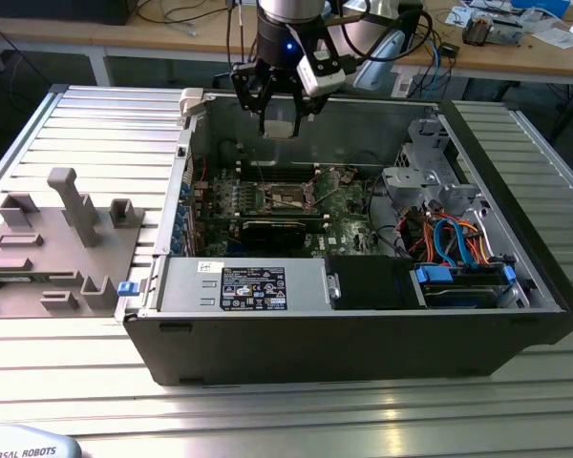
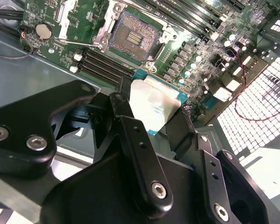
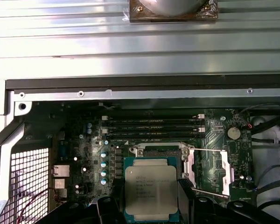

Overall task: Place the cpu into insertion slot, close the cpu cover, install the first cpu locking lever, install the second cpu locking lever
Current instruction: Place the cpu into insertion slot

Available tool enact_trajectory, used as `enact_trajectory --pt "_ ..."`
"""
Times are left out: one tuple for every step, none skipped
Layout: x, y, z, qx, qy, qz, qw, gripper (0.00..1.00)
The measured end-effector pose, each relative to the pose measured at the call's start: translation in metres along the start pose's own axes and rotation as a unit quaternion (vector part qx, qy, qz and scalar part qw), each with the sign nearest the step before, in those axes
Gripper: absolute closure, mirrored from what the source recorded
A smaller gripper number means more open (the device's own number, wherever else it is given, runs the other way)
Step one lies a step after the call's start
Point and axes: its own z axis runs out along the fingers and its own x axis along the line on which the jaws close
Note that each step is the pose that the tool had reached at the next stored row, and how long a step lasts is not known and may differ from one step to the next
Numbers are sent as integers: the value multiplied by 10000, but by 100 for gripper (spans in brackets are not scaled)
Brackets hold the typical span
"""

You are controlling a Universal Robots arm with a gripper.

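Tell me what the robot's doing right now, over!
Gripper shut on the cpu, held above the motherboard inside the case. Socket open, not yet filled. Nothing seen blocking the way down.

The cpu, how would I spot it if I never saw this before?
Find the big open computer case on the metal table. Above its far side hangs the black end effector, and pinched between its fingers is the cpu. It is the flat square with a dull silver top and teal edge, not fixed to the green board.
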Motion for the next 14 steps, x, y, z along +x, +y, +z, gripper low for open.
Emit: enact_trajectory --pt "0 0 0 0 0 3 10000 46" --pt "0 0 1 2 -4 37 10000 46" --pt "0 0 1 2 -9 101 9999 46" --pt "0 0 2 2 -13 141 9999 46" --pt "0 0 2 1 -17 184 9998 46" --pt "0 0 4 -1 -22 240 9997 46" --pt "0 0 4 -2 -26 283 9996 46" --pt "0 0 5 -3 -32 355 9994 46" --pt "0 0 6 -4 -36 395 9992 46" --pt "0 -1 6 -5 -39 433 9991 46" --pt "0 -1 6 -5 -42 471 9989 46" --pt "0 -1 7 -6 -46 510 9987 46" --pt "0 -1 8 -7 -52 577 9983 46" --pt "0 -1 8 -8 -55 610 9981 46"
